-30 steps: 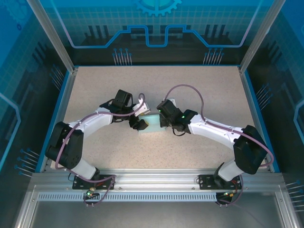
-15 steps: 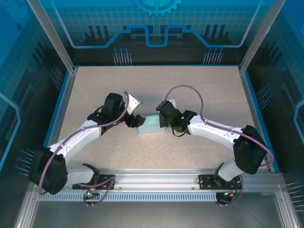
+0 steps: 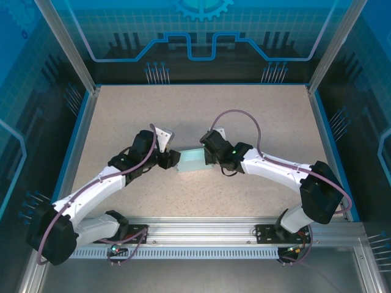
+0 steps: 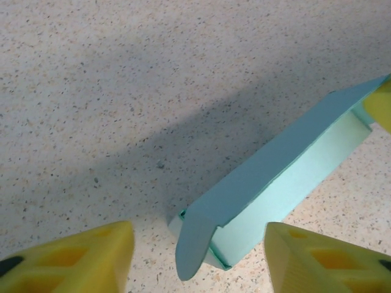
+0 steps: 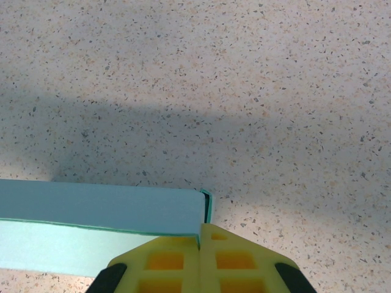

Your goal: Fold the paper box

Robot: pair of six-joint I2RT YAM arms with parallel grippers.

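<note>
Speckled tabletop (image 3: 122,110): paper box (image 3: 194,160), end flap (image 4: 194,244) ajar; L gripper (image 4: 195,259) apart, R gripper (image 5: 200,256) together at corner.

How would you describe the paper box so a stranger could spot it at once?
Look at the middle of the speckled beige table, where the two arms' tips meet. Between the left gripper and the right gripper lies the paper box, a small flat rectangular box. It is the one pale aqua thing on the surface, with a rounded flap sticking out at one end.
</note>
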